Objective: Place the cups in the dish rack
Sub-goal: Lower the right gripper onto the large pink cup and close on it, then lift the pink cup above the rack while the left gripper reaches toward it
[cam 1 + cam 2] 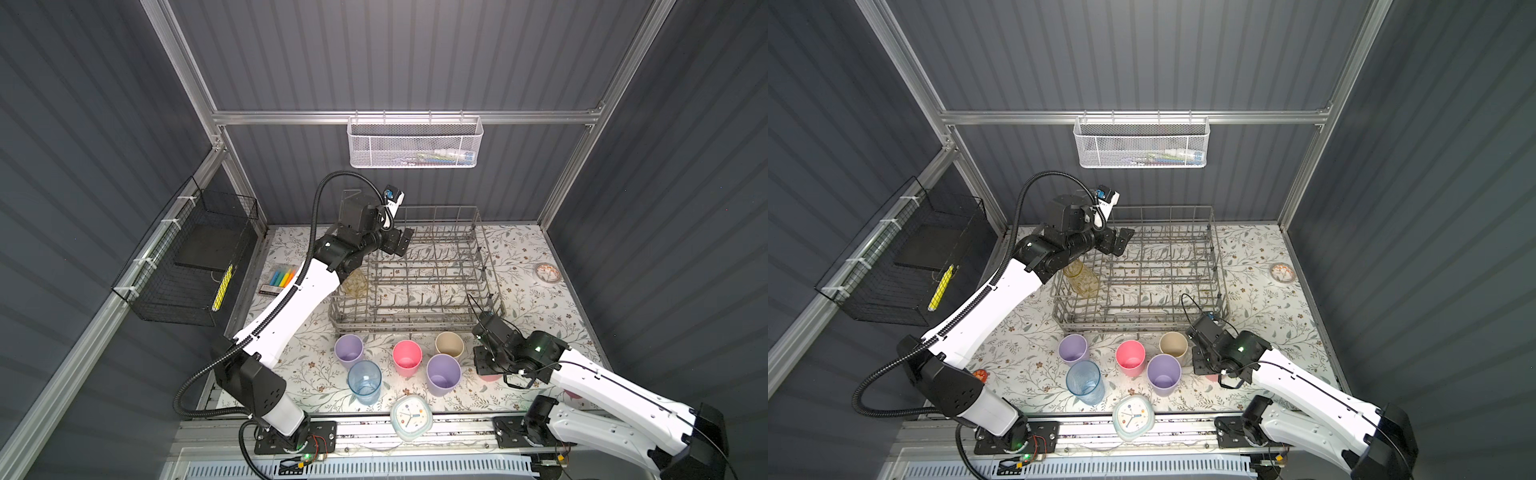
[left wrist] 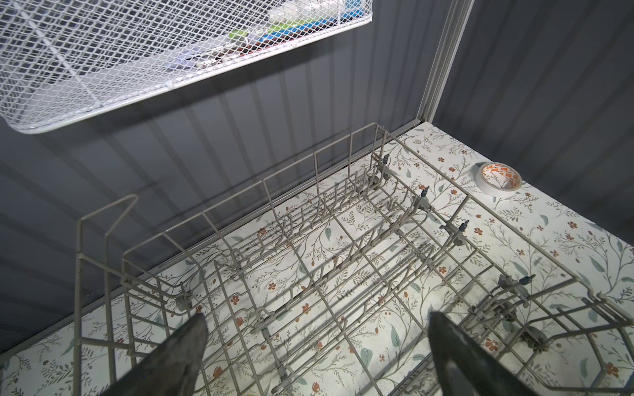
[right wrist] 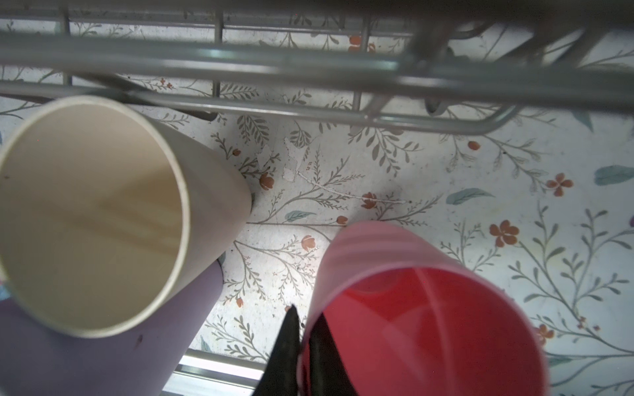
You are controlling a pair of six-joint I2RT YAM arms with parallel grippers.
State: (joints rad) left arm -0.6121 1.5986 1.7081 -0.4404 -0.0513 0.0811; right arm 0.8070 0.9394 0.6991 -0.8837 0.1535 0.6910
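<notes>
At five o'clock of the rack [image 1: 411,321] the right fingers [image 3: 286,356] pinch the rim of a pink cup [image 3: 429,308], probably light, stiff and slick; the left fingers [image 2: 185,349] gape empty.

The left arm [image 1: 286,303] is stretched up and away from its base, with the wrist bent roughly level. The left gripper [image 1: 404,241] is carried high, its fingers [image 2: 185,349] spread wide with nothing between them. The right arm [image 1: 602,386] is reached forward and low, with the wrist turned downward. The right gripper [image 3: 306,319] is pointed down, and its fingers [image 3: 286,346] are pinched together on the wall of a pink cup [image 3: 429,308], one outside and one inside.
</notes>
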